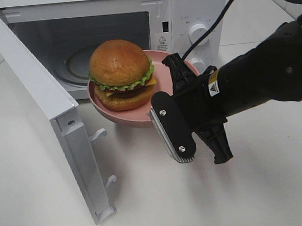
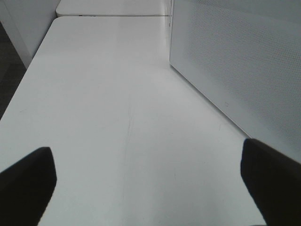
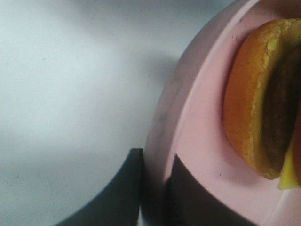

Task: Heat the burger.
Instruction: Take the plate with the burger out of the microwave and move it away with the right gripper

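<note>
The burger (image 1: 120, 73), with orange-brown buns, green lettuce and yellow cheese, sits on a round pink plate (image 1: 114, 113). The plate hangs just in front of the open microwave (image 1: 185, 16), above the table. My right gripper (image 1: 172, 98) is shut on the plate's right rim. In the right wrist view my right gripper (image 3: 156, 157) has one finger under the plate (image 3: 197, 117) and one on top, with the burger (image 3: 249, 94) close by. My left gripper (image 2: 148, 188) is open and empty over bare table, and is out of the high view.
The microwave door (image 1: 40, 101) swings open to the left, with two latch hooks (image 1: 97, 134) sticking out. The glass turntable (image 1: 76, 64) lies inside the cavity. The door's perforated outer face (image 2: 235, 61) stands beside my left gripper. The white table (image 1: 174, 205) lies in front.
</note>
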You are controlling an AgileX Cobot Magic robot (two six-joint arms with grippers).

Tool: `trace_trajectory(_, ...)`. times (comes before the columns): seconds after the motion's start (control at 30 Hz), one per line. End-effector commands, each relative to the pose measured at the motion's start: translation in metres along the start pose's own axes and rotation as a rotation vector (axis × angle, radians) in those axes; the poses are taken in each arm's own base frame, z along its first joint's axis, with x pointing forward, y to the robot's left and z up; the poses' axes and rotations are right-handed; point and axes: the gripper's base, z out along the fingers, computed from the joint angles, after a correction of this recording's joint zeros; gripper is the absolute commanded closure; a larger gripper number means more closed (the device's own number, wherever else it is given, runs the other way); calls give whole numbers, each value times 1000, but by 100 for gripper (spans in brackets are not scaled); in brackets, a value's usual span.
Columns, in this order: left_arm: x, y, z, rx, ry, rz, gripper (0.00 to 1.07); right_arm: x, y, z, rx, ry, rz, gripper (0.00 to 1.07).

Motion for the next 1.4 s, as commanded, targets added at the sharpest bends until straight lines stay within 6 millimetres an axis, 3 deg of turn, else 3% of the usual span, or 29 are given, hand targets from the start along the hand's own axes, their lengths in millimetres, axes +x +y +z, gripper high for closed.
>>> trace_trajectory(0.03, 0, 0, 0, -7, -18, -6, 6, 2, -3, -15, 105, -16, 23, 107)
trace_trajectory(0.83, 0, 0, 0, -7, -18, -6, 6, 13, 57, -79, 109, -2, -15, 107)
trace_trajectory(1.4, 0, 0, 0, -7, -18, -6, 6, 24, 75, -126, 92, 89, 93, 107)
